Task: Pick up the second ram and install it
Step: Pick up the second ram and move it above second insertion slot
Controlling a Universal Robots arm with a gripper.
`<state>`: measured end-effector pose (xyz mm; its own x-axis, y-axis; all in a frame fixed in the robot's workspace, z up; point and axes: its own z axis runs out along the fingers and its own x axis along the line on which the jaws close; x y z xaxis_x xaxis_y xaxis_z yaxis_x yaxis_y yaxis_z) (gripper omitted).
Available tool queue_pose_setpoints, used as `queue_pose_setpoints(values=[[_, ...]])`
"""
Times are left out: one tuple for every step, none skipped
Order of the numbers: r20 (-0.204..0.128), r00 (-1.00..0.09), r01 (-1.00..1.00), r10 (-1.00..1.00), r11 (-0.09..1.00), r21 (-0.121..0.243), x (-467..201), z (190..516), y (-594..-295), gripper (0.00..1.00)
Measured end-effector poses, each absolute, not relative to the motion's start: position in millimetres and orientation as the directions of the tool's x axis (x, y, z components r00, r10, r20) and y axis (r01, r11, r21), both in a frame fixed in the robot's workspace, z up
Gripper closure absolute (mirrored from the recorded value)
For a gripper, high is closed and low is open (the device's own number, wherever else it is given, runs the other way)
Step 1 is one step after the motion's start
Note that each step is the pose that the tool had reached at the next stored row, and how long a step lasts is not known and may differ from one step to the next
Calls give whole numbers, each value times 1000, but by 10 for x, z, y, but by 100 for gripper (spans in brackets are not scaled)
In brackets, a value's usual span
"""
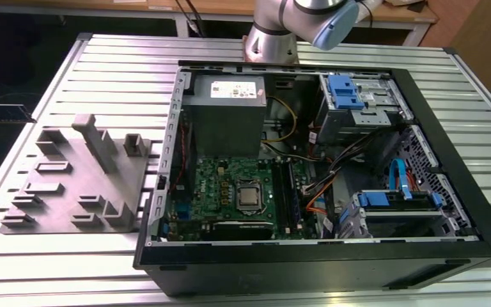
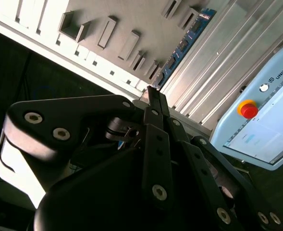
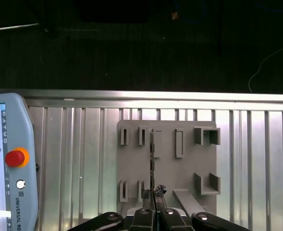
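In both wrist views my gripper (image 2: 153, 91) (image 3: 153, 192) hangs high over the grey fixture (image 3: 167, 163), shut on one end of the second ram. The ram (image 2: 184, 43) is a thin dark blue strip with black chips that sticks straight out from the fingertips. In the first wrist view the ram (image 3: 152, 159) is seen edge-on as a thin dark line. In the exterior view the open computer case (image 1: 450, 211) lies on the slatted table. Inside it is the green motherboard (image 1: 228, 192) with its long black slot rails (image 1: 281, 195).
The grey fixture (image 1: 75, 185) with its raised holders sits at the exterior view's left of the case. A pale blue teach pendant (image 3: 9, 163) (image 2: 261, 120) with a red button lies on the slatted table (image 1: 109, 70). A dark bluish bar (image 1: 2, 114) pokes in off the table's left edge.
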<state>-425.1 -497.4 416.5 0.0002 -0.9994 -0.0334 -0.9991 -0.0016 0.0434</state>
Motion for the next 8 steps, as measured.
queue_pose_setpoints(values=[[-33, 0, -999, -999, -2, 43, -4251, 4166, -4975, 92], [-33, 0, -999, -999, -2, 44, -4251, 4166, -4974, 92], [-33, 0, -999, -999, -2, 44, -4246, 4168, -4974, 92], [-33, 0, -999, -999, -2, 44, -4235, 4168, -4975, 92], [-33, 0, -999, -999, -2, 44, -4222, 4167, -4975, 92], [-33, 0, -999, -999, -2, 44, -4205, 4166, -4975, 92], [-33, 0, -999, -999, -2, 43, -4186, 4166, -4975, 92], [-33, 0, -999, -999, -2, 43, -4167, 4166, -4975, 92]])
